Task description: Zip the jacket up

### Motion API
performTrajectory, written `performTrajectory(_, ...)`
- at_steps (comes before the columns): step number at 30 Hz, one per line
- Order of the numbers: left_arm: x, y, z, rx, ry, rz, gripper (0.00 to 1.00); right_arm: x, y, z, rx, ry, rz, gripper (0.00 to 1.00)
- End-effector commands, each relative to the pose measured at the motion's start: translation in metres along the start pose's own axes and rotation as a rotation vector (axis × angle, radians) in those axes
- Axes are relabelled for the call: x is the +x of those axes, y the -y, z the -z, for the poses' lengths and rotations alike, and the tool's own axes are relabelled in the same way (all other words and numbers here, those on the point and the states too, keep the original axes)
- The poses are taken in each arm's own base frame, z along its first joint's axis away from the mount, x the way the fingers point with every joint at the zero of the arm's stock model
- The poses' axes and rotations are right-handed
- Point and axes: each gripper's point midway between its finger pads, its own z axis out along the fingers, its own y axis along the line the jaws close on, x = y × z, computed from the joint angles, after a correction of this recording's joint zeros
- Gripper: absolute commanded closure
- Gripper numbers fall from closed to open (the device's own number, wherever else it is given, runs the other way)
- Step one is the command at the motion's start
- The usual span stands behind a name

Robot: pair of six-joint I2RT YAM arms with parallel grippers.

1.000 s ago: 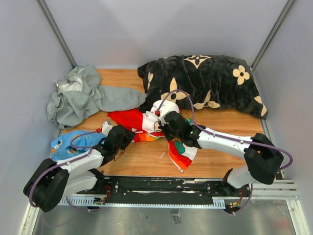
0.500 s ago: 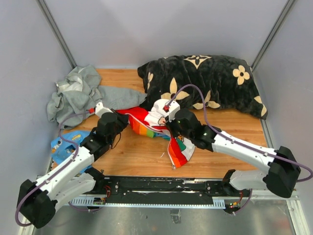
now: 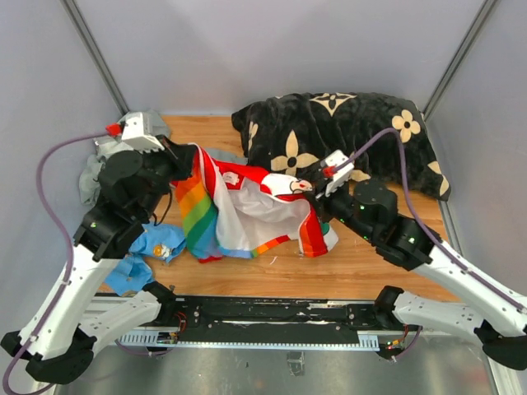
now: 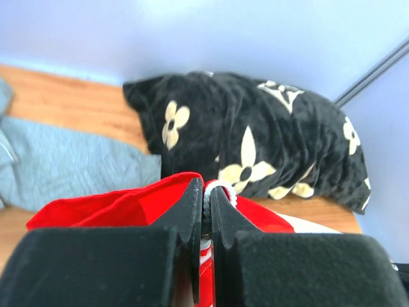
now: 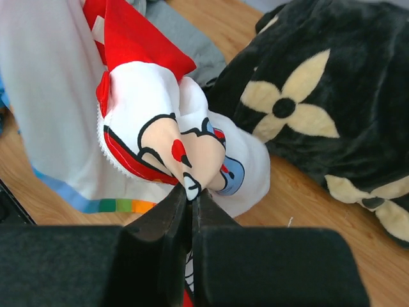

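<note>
Left pincer (image 4: 206, 206): pressed together on a red edge of the jacket (image 4: 121, 203); in your left wrist view a thin white ridged strip sits in the nip.
Left pincer, overhead (image 3: 188, 161): you hold it at the far left of the table (image 3: 370, 263), just in front of the grey sweatshirt (image 3: 92, 179).
Right pincer (image 5: 190, 193): pressed together on a bunched fold of the white cartoon-printed panel, with a red-trimmed edge just above the fingertips.
Right pincer, overhead (image 3: 319, 197): you hold it right of centre, close to the near edge of the black flowered pillow (image 3: 354, 132).
Jacket position (image 3: 251, 212): strung between your two pincers across the middle of the table, well apart from the near rail.
Jacket condition: open, with white lining facing up; a rainbow-striped section hangs below the left pincer and another striped end drops below the right one.
Zip: not closed; the slider cannot be made out in any view.
Contact with table: whether the lower folds touch the wood cannot be told.
Light-blue garment (image 3: 146, 257): lying at the near left, partly under your left arm and just beside the rainbow section.
Pillow, wrist views (image 4: 268, 128) (image 5: 319, 96): behind the jacket in both.
</note>
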Motion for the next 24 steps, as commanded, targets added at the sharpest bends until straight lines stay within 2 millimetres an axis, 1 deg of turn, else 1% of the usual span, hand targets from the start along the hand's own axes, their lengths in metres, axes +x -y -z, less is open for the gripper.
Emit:
performTrajectory(1,-0.040,0.015,0.019,0.062,0.012,-0.154,0.99,-0.032,0.010,0.034,0.000,0.072,-0.001,0.94)
performTrajectory(3,-0.045,0.025,0.017,0.091,-0.004,-0.182,0.97,-0.033,0.010,0.040,-0.006,0.075,-0.014,0.93)
performTrajectory(4,-0.042,0.028,0.012,0.099,-0.020,-0.192,0.97,-0.031,0.011,0.040,-0.001,0.069,-0.018,0.92)
performTrajectory(6,-0.026,0.033,-0.003,0.122,-0.072,-0.214,0.95,-0.022,0.015,0.037,0.027,0.043,-0.020,0.92)
performTrajectory(8,0.000,0.036,-0.023,0.137,-0.148,-0.231,0.95,-0.008,0.022,0.029,0.077,0.004,-0.019,0.93)
performTrajectory(9,0.015,0.036,-0.033,0.142,-0.184,-0.238,0.95,0.003,0.026,0.024,0.102,-0.023,-0.018,0.94)
performTrajectory(12,0.064,0.029,-0.067,0.122,-0.285,-0.251,0.95,0.029,0.035,0.007,0.154,-0.075,-0.032,0.94)
performTrajectory(13,0.075,0.028,-0.073,0.124,-0.305,-0.251,0.95,0.038,0.038,0.000,0.165,-0.089,-0.047,0.93)
performTrajectory(14,0.095,0.026,-0.085,0.124,-0.350,-0.256,0.95,0.047,0.041,-0.007,0.167,-0.103,-0.065,0.93)
performTrajectory(15,0.110,0.025,-0.093,0.129,-0.381,-0.258,0.95,0.057,0.044,-0.013,0.179,-0.117,-0.088,0.93)
performTrajectory(19,0.157,0.029,-0.125,0.167,-0.478,-0.247,0.98,0.089,0.066,-0.037,0.234,-0.159,-0.156,0.93)
performTrajectory(22,0.191,0.034,-0.148,0.202,-0.544,-0.238,0.96,0.106,0.080,-0.054,0.261,-0.185,-0.201,0.93)
performTrajectory(24,0.208,0.037,-0.165,0.210,-0.582,-0.236,0.94,0.114,0.093,-0.065,0.293,-0.192,-0.232,0.93)
